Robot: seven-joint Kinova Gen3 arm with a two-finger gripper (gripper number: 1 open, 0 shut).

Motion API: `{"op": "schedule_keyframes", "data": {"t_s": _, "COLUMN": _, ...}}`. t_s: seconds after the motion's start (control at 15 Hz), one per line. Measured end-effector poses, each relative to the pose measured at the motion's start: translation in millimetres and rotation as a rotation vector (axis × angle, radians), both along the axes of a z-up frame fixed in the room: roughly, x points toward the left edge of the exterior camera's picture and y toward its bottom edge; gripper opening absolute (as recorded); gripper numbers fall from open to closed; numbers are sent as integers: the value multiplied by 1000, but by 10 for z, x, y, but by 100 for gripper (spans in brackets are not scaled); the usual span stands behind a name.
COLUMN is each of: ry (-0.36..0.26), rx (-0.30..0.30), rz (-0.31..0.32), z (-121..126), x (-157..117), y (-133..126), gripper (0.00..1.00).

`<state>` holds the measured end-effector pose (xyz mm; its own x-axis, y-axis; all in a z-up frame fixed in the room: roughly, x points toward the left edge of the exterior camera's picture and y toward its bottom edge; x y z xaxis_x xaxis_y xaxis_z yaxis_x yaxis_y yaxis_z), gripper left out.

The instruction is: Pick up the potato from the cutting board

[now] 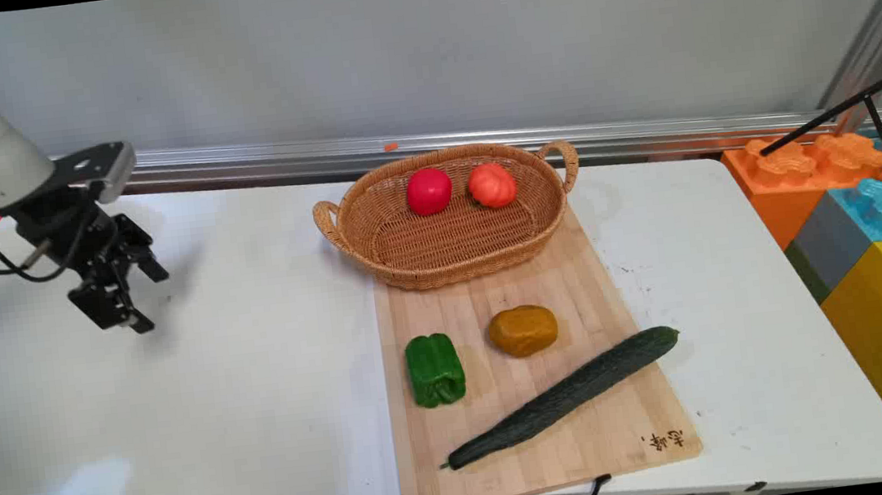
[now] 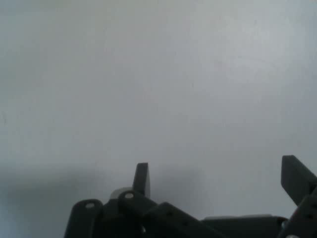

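Hovering released and empty over the bare left part of the table [image 1: 179,406], the claw [image 1: 137,300] hung well apart from the cutting board [image 1: 593,445] with its pepper [image 1: 435,369], potato [image 1: 523,330] and cucumber [image 1: 563,395], and from the far basket [image 1: 448,238].

We see a white table [image 1: 260,398] before a pale grey wall [image 1: 420,45], a metal rail [image 1: 642,134] along its far edge, and coloured blocks [image 1: 874,235] off its right edge.
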<state>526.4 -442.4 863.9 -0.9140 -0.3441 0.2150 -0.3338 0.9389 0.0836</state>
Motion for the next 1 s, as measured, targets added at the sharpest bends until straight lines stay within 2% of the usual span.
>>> {"op": "schedule_keyframes", "data": {"t_s": 0.2, "ry": 46, "rx": 5, "rz": 2, "z": -92, "x": -132, "y": -18, "gripper": 100}}
{"op": "schedule_keyframes", "data": {"t_s": 0.33, "ry": 90, "rx": 4, "rz": 1, "z": -127, "x": -326, "y": -32, "gripper": 100}}
{"op": "schedule_keyframes", "data": {"t_s": 0.6, "ry": 170, "rx": -6, "rz": 2, "z": -137, "x": -786, "y": -34, "gripper": 100}}
{"op": "schedule_keyframes", "data": {"t_s": 0.73, "ry": 207, "rx": -24, "rz": 10, "z": -111, "x": -1100, "y": -35, "gripper": 100}}
{"op": "schedule_keyframes", "data": {"t_s": 1.0, "ry": 227, "rx": -65, "rz": 42, "z": -78, "x": -1612, "y": -100, "gripper": 100}}
